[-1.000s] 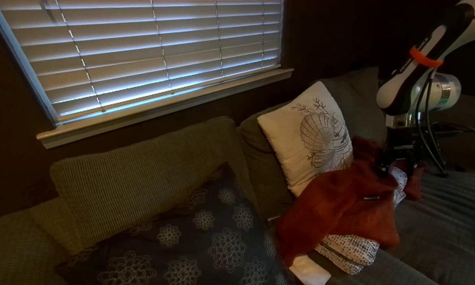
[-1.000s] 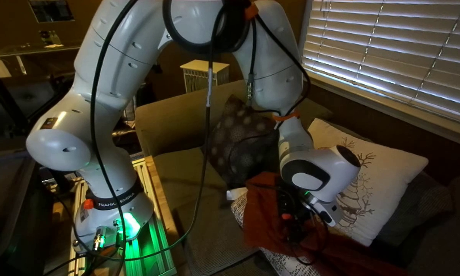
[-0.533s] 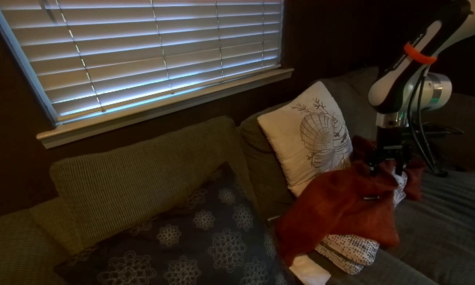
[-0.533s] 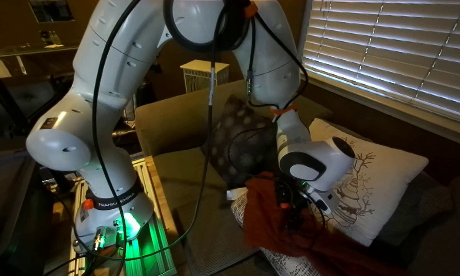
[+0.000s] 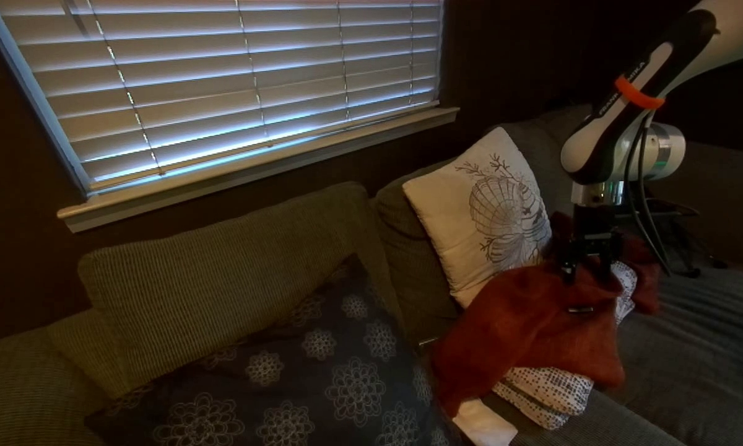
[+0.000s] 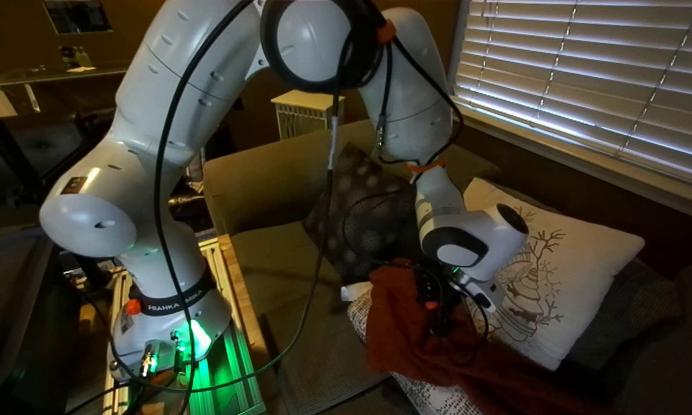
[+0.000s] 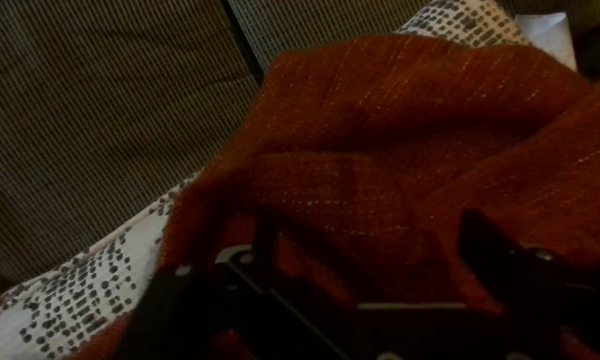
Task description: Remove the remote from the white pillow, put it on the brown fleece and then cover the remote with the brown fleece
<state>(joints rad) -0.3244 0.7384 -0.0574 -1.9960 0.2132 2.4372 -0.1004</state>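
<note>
Wrist view: claw (image 7: pixel 367 227) is wide apart over the brown fleece (image 7: pixel 380 100). Only an exterior view shows what's prob. the remote (image 5: pixel 581 310), a small dark bar on the fleece, long side running L to R across that view. White pillow (image 5: pixel 483 217) leans on the couch (image 5: pixel 235 279), nr. window blinds (image 5: pixel 272 68).

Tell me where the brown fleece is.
In an exterior view, the brown fleece lies right of centre, beside the dark flowered pillow and below the white shell-print pillow, with the gripper over its upper part.
</note>
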